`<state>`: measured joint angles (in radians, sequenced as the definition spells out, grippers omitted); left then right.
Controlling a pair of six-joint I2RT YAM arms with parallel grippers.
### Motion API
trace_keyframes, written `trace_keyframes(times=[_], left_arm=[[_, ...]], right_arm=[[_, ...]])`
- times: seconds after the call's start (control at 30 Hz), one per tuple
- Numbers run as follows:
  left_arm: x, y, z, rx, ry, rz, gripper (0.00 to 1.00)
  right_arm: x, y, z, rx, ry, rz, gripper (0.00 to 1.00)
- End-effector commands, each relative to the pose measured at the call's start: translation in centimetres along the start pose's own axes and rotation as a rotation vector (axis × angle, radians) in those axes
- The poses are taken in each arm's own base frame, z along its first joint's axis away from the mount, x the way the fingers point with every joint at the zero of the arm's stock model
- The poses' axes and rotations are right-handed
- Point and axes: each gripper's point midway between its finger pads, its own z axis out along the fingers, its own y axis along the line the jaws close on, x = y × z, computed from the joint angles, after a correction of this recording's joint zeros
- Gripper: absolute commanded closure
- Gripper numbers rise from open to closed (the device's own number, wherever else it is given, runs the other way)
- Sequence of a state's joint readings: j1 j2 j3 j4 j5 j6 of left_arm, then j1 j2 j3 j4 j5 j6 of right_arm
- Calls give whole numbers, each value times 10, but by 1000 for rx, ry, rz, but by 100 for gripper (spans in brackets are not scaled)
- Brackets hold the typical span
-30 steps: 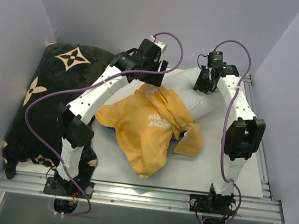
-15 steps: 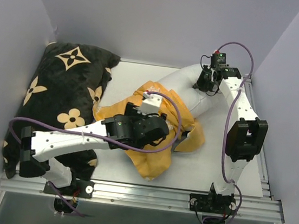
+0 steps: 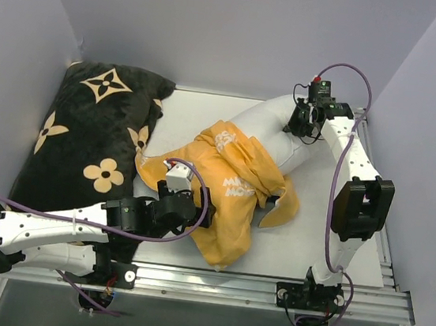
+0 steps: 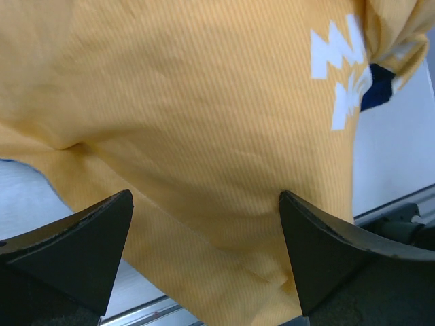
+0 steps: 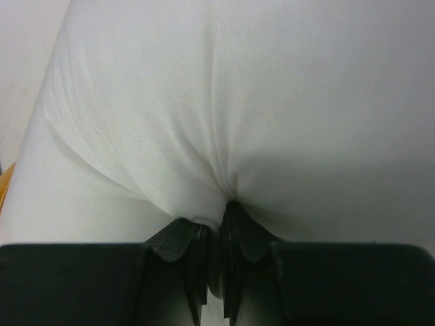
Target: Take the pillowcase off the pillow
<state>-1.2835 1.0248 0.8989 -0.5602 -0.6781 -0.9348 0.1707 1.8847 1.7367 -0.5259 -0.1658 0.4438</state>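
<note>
Your pillow (image 3: 276,132) lies a little right of centre on the table (image 3: 303,249), its near-left end inside the pillowcase (image 3: 225,200), which spills toward you. The cushion (image 3: 86,135) sits left of both. Your left gripper (image 4: 206,204) is at the pillowcase's near-left part, your right gripper (image 5: 216,227) at the pillow's far end.

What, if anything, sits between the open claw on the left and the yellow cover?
Nothing visible does. The left gripper is open, and only the pillowcase shows between its fingers. The right gripper pinches the pillow farther back.
</note>
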Motion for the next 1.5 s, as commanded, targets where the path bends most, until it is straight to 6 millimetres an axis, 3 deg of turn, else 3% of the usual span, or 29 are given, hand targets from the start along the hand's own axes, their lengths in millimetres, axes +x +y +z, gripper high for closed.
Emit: trace_keyframes(times=[0.0, 0.27, 0.33, 0.43, 0.63, 0.7, 0.73, 0.77, 0.83, 0.87, 1.0, 1.03, 1.13, 1.2, 1.23, 1.27, 1.37, 1.47], left_arm=[[-15, -57, -4, 215, -20, -133, 3], [-1, -95, -17, 401, 34, -165, 3], [18, -79, -5, 282, 98, -111, 2], [31, -70, 0, 196, 128, -88, 2], [61, -73, 5, 163, 195, -64, 3], [66, -71, 6, 152, 207, -54, 11], [67, -68, 6, 146, 211, -51, 20], [67, -65, 5, 139, 211, -61, 45], [67, -53, 1, 116, 209, -63, 65], [66, -48, -1, 108, 207, -68, 81], [55, -25, -9, 71, 174, -77, 100], [52, -20, -9, 61, 167, -79, 100], [40, -3, -13, 17, 132, -80, 100], [34, 9, -15, -12, 119, -82, 100], [33, 13, -14, -24, 118, -82, 100], [33, 18, -14, -34, 119, -84, 100], [29, 27, -13, -48, 118, -97, 100], [24, 34, -13, -53, 113, -103, 100]], right_arm=[[33, 1, 3, 10, 96, -20, 100], [35, -1, 7, 26, 101, -32, 100], [35, 0, 7, 23, 99, -30, 100], [35, 1, 6, 21, 100, -30, 100], [37, 0, 7, 24, 104, -33, 100], [39, -1, 7, 33, 103, -40, 100], [38, -2, 6, 34, 99, -43, 100], [38, -3, 6, 38, 97, -45, 100], [37, -5, 6, 45, 93, -46, 100], [36, -4, 4, 41, 90, -49, 100], [33, 3, -7, 16, 72, -62, 100], [37, 7, -11, 8, 71, -80, 99], [37, 24, -40, -12, 10, -165, 72], [45, 39, -60, -53, -20, -237, 37], [45, 38, -67, -53, -32, -250, 37], [59, 45, -69, -65, -18, -287, 26], [72, 44, -86, -44, -51, -335, 9], [98, 34, -76, -43, 13, -319, 4]])
